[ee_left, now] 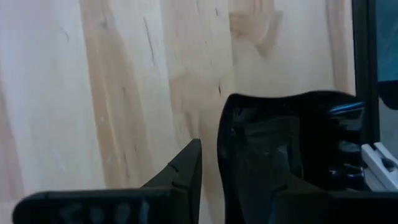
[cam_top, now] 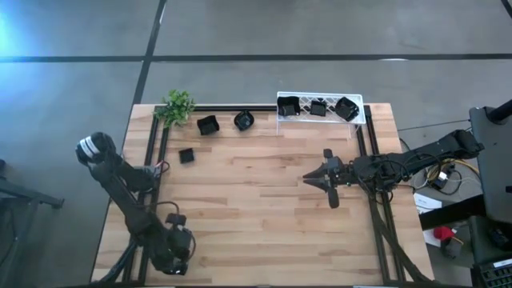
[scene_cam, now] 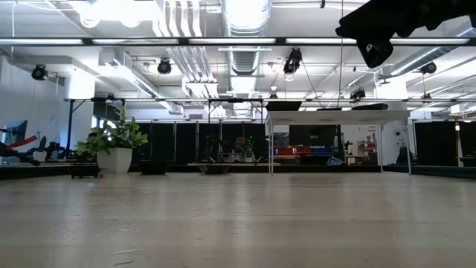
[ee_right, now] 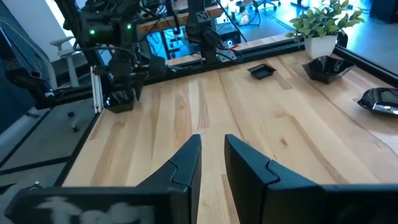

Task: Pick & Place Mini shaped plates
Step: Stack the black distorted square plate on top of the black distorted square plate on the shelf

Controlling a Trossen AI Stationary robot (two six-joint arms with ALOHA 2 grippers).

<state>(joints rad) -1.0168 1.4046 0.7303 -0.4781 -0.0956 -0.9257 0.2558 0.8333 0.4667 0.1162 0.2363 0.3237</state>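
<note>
My left gripper (cam_top: 172, 244) is over the table's near left corner, pointing steeply down and part open at a glossy black mini plate (ee_left: 286, 149). The right wrist view shows that plate (ee_right: 121, 101) below the left gripper, next to the black rail. My right gripper (ee_right: 212, 140) hovers over the table's right middle (cam_top: 308, 179), roughly level. A narrow gap shows between its fingers, and nothing is in it. Three more plates (cam_top: 208, 125) (cam_top: 243, 120) (cam_top: 186, 155) rest flat on the wood at the far left. Another three (cam_top: 318, 107) sit in the white rack (cam_top: 360, 120). My left gripper comes at the plate from above, slanting. The plate's raised rim (ee_left: 222, 134) stands at the inner side of one finger, and the plate's body covers that finger, so the place of contact is hidden. The other finger (ee_left: 183, 171) is outside the rim. Whether the plate touches the table cannot be told.
A small green plant (cam_top: 177, 106) stands at the far left corner. Black rails (cam_top: 152, 152) (cam_top: 372, 216) run along the table's left and right sides. Bare wood (cam_top: 256, 208) fills the middle and the near side.
</note>
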